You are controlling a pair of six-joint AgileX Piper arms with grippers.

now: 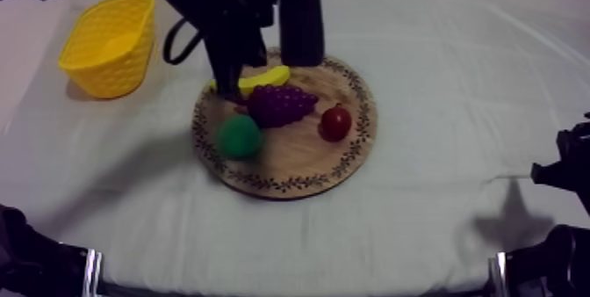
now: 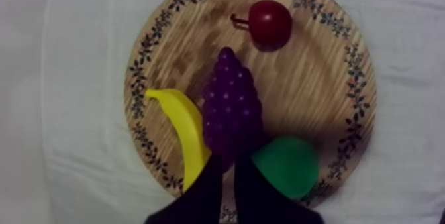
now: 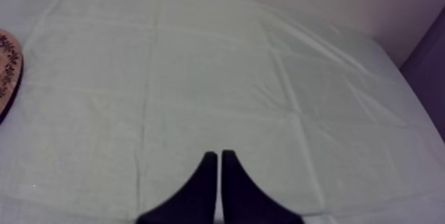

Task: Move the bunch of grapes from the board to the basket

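Bunch of grapes (image 2: 230, 111): purple toy fruit, lying flat near the middle of the wooden board, narrow tip towards the small red fruit, broad end towards the left claw.
Wooden board (image 1: 290, 173): round, with a dark patterned rim, resting on the cloth mid-surface; carries four toy fruits.
Banana (image 2: 182, 124): yellow, curved, lying along one flank of the grapes, just beside them, on the far side of the board in the top view.
Pear (image 2: 288, 166): green, rounded, close against the broad end of the grapes, opposite the banana; whether the two touch cannot be told.
Small red fruit (image 2: 270, 24): round, with a dark stem, apart from the grapes and close to the rim.
Yellow basket (image 1: 105, 76): upright, mouth upward, at the far left of the surface, well apart from the board.
Left claw (image 2: 228, 160): over the board, pointing down, its tips at the broad end of the grapes, between banana and pear; the two black fingers lie together as a narrow wedge, gripping nothing.
Left arm (image 1: 206, 6): comes in from the upper left in the top view and reaches out over the far side of the board.
Right claw (image 3: 218, 154): over bare cloth, away from the board; fingers pressed together, holding nothing.
Surface (image 1: 439, 72): covered in a grey-white cloth with faint creases.
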